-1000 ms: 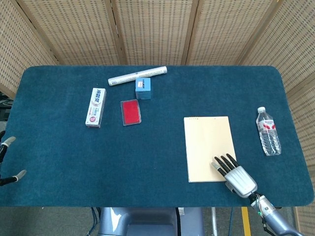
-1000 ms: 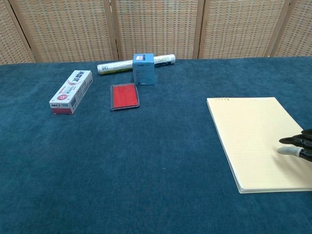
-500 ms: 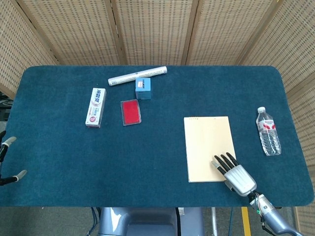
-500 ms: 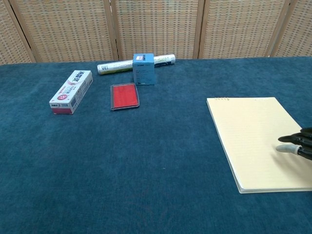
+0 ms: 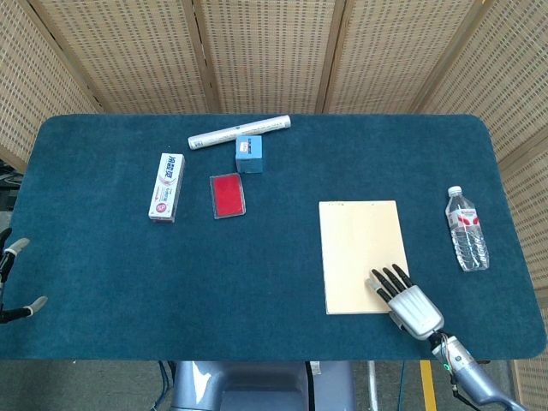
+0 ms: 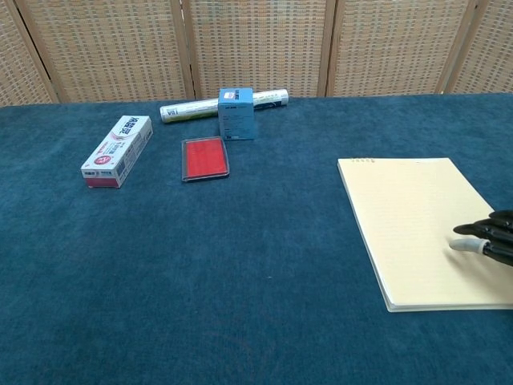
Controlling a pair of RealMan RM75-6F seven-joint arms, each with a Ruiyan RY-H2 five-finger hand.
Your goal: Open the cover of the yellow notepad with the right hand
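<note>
The yellow notepad (image 5: 360,250) lies flat and closed on the blue table at the right; the chest view shows it too (image 6: 413,224). My right hand (image 5: 406,301) rests palm down on the pad's near right corner, fingers stretched out side by side across the cover. In the chest view only its dark fingertips (image 6: 481,237) show at the right edge, touching the cover. My left hand (image 5: 15,282) shows only as fingertips at the far left edge of the head view, apart and holding nothing.
A water bottle (image 5: 467,229) lies right of the pad. At the back left are a white tube (image 5: 239,132), a blue box (image 5: 249,154), a red case (image 5: 228,195) and a toothpaste box (image 5: 167,187). The table's front edge runs just below my right hand.
The notepad has slid slightly left and away from the front edge under my right hand, which moved with it. The left hand has not moved.
</note>
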